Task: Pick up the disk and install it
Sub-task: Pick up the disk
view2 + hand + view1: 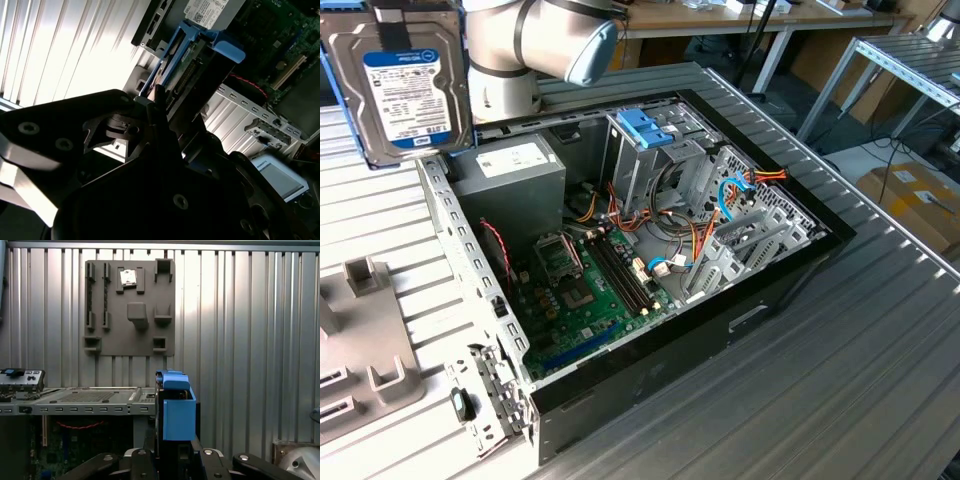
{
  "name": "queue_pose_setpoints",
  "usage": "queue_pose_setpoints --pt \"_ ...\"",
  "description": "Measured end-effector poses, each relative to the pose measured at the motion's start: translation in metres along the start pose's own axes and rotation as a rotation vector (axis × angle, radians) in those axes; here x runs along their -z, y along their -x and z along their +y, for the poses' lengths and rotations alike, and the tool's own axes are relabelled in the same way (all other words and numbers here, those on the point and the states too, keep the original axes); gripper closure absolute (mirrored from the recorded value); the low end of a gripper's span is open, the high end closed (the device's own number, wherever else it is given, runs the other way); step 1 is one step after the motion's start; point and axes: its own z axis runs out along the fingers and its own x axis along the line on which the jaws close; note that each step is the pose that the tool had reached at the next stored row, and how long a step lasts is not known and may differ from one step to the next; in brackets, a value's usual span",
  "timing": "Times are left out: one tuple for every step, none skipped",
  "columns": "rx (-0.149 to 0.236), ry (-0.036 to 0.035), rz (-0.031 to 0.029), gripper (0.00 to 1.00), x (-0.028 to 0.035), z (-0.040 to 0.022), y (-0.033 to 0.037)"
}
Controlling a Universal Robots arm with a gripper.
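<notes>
A: Entry, open computer case point(720, 340): hazard?
B: Judged: the disk point(405, 85) may snag loose cables point(703, 238) by the drive cage point(632, 170), or slip from an edge grip.
A: Arm point(550, 35)?
B: Poised high beyond the case's corner, disk aloft. Gripper point(172, 452) is clamped narrowly on the disk's blue carrier point(176, 410).

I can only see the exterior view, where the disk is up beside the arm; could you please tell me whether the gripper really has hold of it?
Observer: Yes, the disk is held: in the first wrist view the gripper clamps its blue bracket from both sides.
Operator: Thank you. Is anything lying on the grey tray?
Observer: In the first wrist view, a small silver chip lies in one pocket of the grey tray.
</notes>
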Motion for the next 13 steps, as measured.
queue_pose_setpoints --pt "0.0 0.0 0.0 0.65 0.0 -0.0037 0.0" --pt "0.0 -0.0001 -0.0001 0.65 -0.0001 -0.0065 0.0" --pt "0.0 -0.0001 0.0 0.65 0.0 -0.0127 0.0" --pt "0.0 0.0001 0.0 0.65 0.0 -0.0181 0.0001" --pt "0.0 0.0 0.0 0.65 0.0 -0.0247 0.0001" --pt "0.0 0.0 -0.0001 0.65 -0.0001 -0.0291 0.0001" --pt "0.0 -0.0001 -0.0001 0.65 -0.0001 -0.0328 0.0001" --pt "0.0 -0.0001 -0.0001 0.65 -0.0001 -0.0383 0.0001" --pt "0.0 0.0 0.0 0.65 -0.0001 -0.0434 0.0001" --pt "0.0 -0.0001 -0.0001 0.65 -0.0001 -0.0467 0.0002" --pt "0.0 0.0 0.0 0.65 -0.0001 -0.0499 0.0002" --pt "0.0 0.0 0.0 0.65 -0.0001 -0.0537 0.0002" --pt "0.0 0.0 0.0 0.65 -0.0001 -0.057 0.0002"
